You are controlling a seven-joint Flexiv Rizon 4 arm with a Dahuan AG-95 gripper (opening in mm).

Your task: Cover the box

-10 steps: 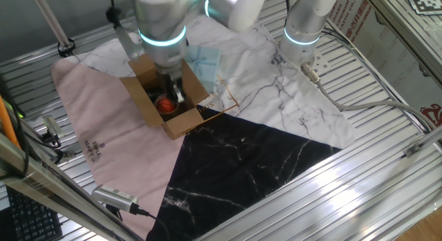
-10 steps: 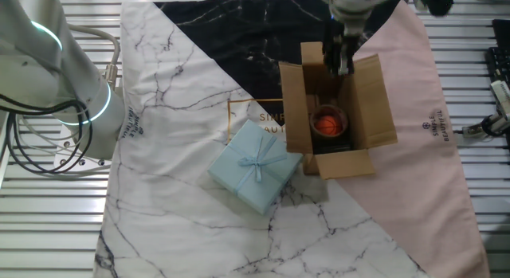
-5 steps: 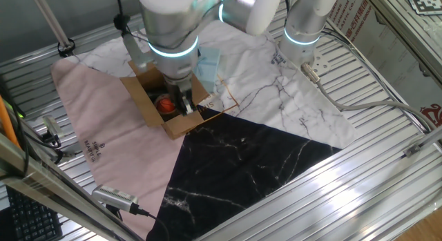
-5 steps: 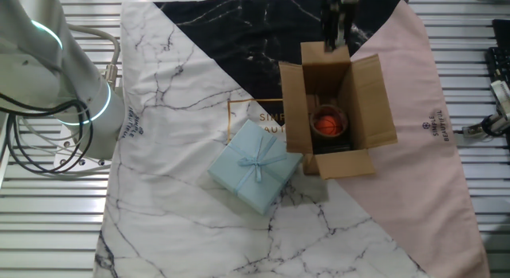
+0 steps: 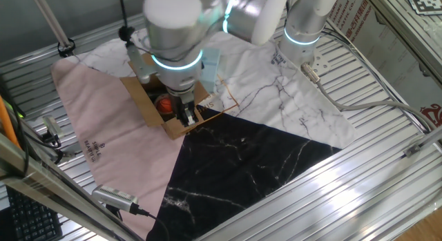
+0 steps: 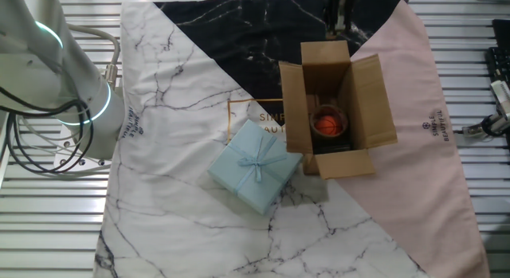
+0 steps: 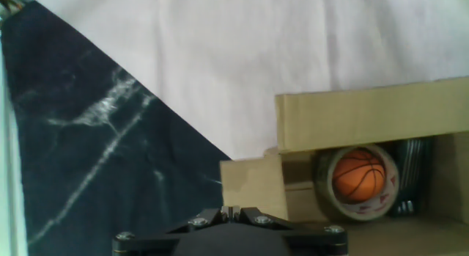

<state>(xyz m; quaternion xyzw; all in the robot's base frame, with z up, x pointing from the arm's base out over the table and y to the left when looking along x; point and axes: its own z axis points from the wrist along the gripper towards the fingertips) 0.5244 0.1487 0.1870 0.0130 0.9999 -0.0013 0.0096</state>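
Observation:
The box (image 6: 374,95) is a small brown carton with all four flaps folded outward. It stands where the pink, white and black cloths meet. Inside it an orange ball (image 6: 327,123) rests in a roll of tape. My gripper (image 6: 338,13) hangs just past the flap on the black-cloth side, outside the box opening. Its fingers are shut with nothing between them. From the other side the gripper (image 5: 188,118) hangs just beyond the box's far flap. In the hand view the gripper (image 7: 229,210) sits beside the box (image 7: 366,120), and the ball (image 7: 359,175) shows inside.
A pale blue gift box (image 6: 256,166) with a ribbon lies on the white marbled cloth beside the carton. The arm's base (image 6: 56,95) stands at the table's edge. A cable (image 5: 359,106) runs over the slats, and a silver tool (image 5: 114,197) lies near the pink cloth.
The gripper has come up out of the box and moved over the flap toward the black cloth. The box, ball and gift box have not moved.

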